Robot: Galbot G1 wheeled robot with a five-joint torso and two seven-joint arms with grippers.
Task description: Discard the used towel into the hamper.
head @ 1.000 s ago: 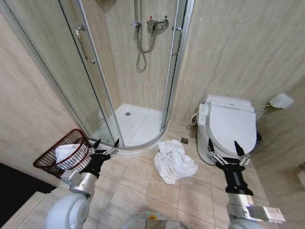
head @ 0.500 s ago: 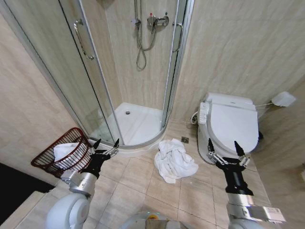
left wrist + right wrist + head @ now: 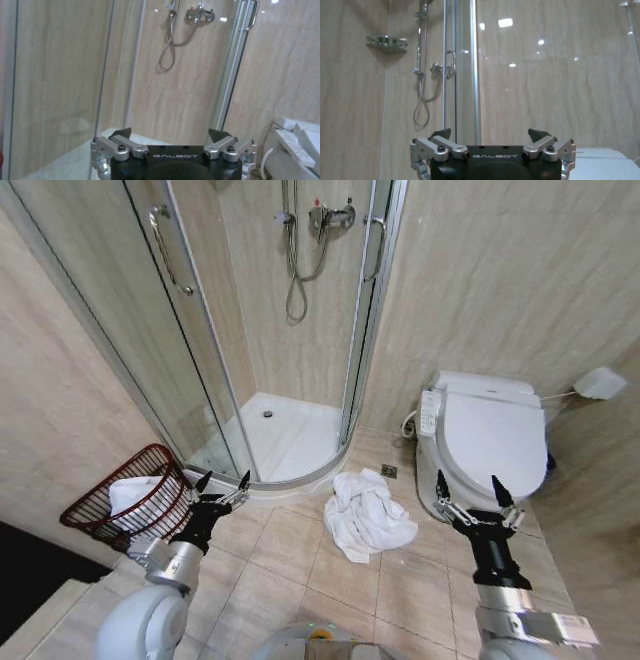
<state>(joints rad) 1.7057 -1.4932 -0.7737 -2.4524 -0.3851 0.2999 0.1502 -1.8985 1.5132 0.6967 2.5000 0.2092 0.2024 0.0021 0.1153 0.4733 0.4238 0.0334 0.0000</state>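
Tiled bathroom: beige wall tiles, beige floor tiles, a corner shower cabin (image 3: 270, 330) with curved glass doors, a toilet (image 3: 490, 445) with its lid down at the right.

Head view. We note the towel (image 3: 365, 515), white and crumpled into a loose heap with deep folds, lying on the floor just in front of the shower threshold, between the two arms and somewhat ahead of both. Its heap runs roughly from the shower edge back toward the robot, with no clean edge or corner standing out. The left gripper (image 3: 221, 484) is raised at the left with its fingers spread and nothing between them; the towel lies to its right and a little forward. The right gripper (image 3: 471, 496) is raised in front of the toilet, fingers also spread and empty; the towel lies to its left. We judge the two about equally near, the right perhaps slightly closer. The hamper (image 3: 130, 505), a dark red-brown wire basket, sits tipped against the wall just left of the left gripper and already holds some white cloth. So the carry would run leftward across the floor.

Left wrist view. The left gripper (image 3: 170, 138) points at the shower glass and hose, its fingers apart.

Right wrist view. The right gripper (image 3: 490, 138) faces the wall and shower door frame, fingers apart.
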